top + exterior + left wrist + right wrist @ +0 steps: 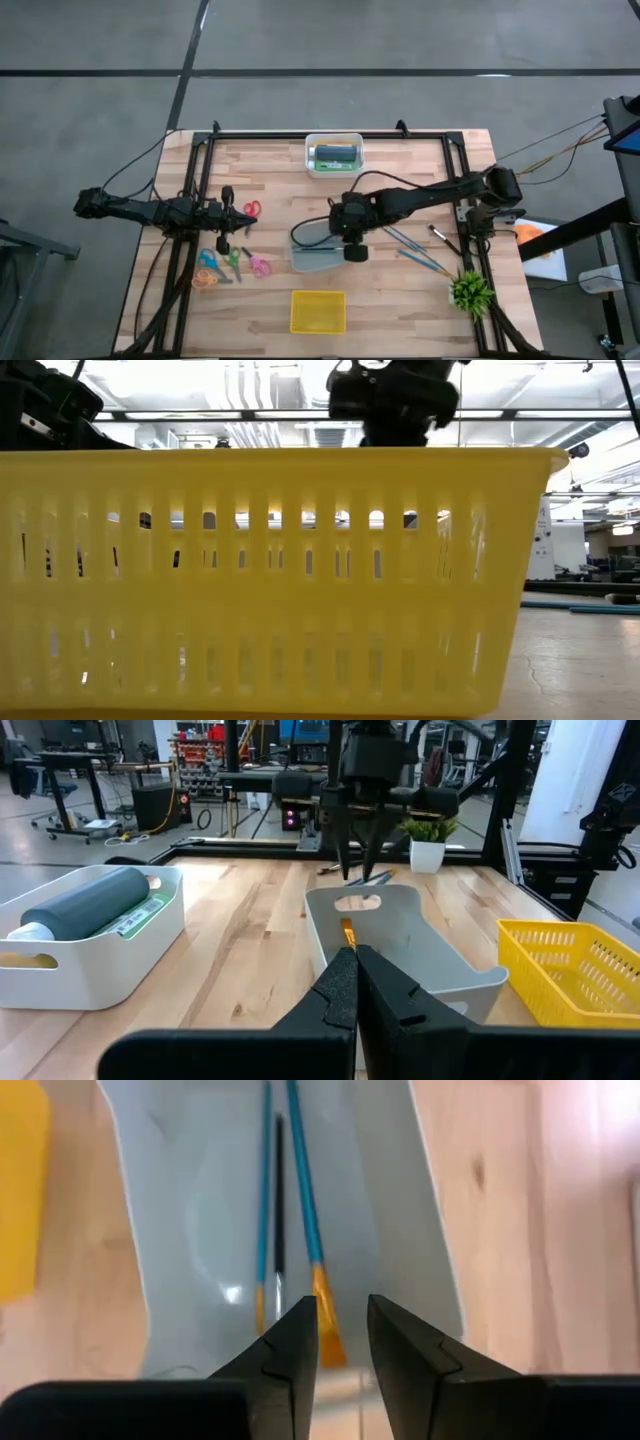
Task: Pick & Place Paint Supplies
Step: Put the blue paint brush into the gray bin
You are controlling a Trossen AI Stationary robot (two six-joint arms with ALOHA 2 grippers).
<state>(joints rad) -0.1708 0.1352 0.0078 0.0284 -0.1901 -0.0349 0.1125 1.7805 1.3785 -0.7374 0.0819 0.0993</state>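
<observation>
The right gripper hung over the grey tray near the middle of the tabletop; its fingers stood a little apart and grasped nothing. Directly beneath them, inside the tray, lay two blue-handled brushes, apart, with a thin black-handled one between them, their long axes running along the tray's length, bristle ends nearest the fingertips. More brushes lay loose on the wood toward the right edge, just beside the green plant; their shafts ran slantwise to that edge, so the right arm was plainly the nearer one for them. The left gripper was clenched shut on nothing, near the left edge beside the scissors. A white bin at the far edge held a dark tube; its label was too small to read. A yellow basket sat at the near edge.
</observation>
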